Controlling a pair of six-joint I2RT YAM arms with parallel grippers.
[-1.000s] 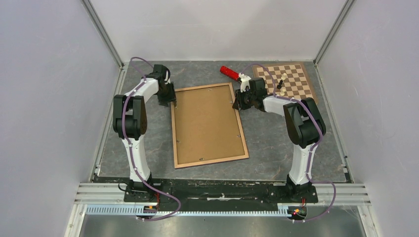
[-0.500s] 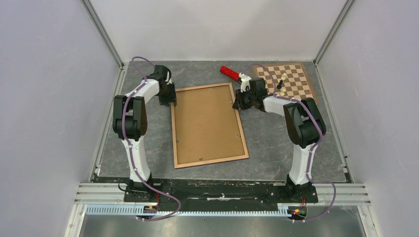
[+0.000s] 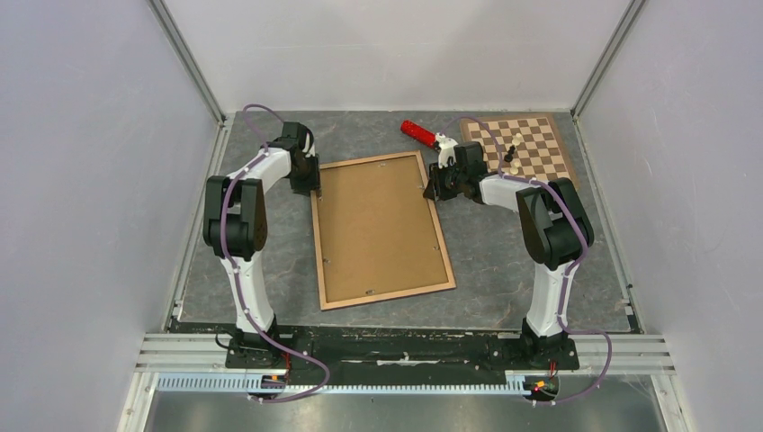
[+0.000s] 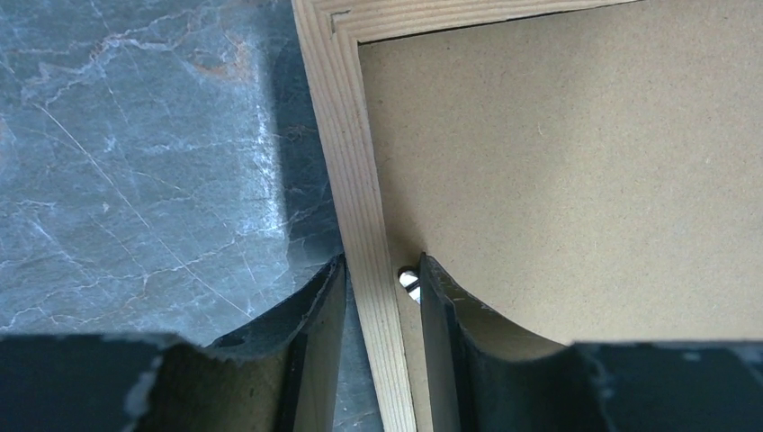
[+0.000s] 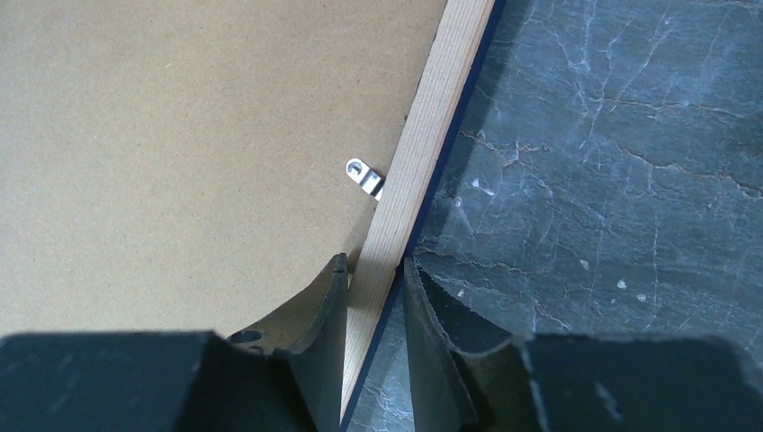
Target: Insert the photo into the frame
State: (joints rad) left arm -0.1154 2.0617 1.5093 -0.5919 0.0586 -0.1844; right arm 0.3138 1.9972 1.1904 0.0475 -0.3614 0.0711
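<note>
Light-brown wooden picture frame (image 3: 387, 295) lies back-up on the grey surface (image 3: 504, 261), brown fibreboard backing (image 3: 378, 225) seated — photo unseen. The left fingers (image 4: 315, 351) have narrowed astride its left rail, not yet clamped; right fingers (image 5: 315, 351) grip the right rail — steadying the frame as the left works a metal clip.

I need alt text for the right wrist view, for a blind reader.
Two dark fingers of the right gripper pinch the light wood rail of the frame. Left of it lies a brown backing board with a small metal clip; to the right, grey marbled table.
</note>
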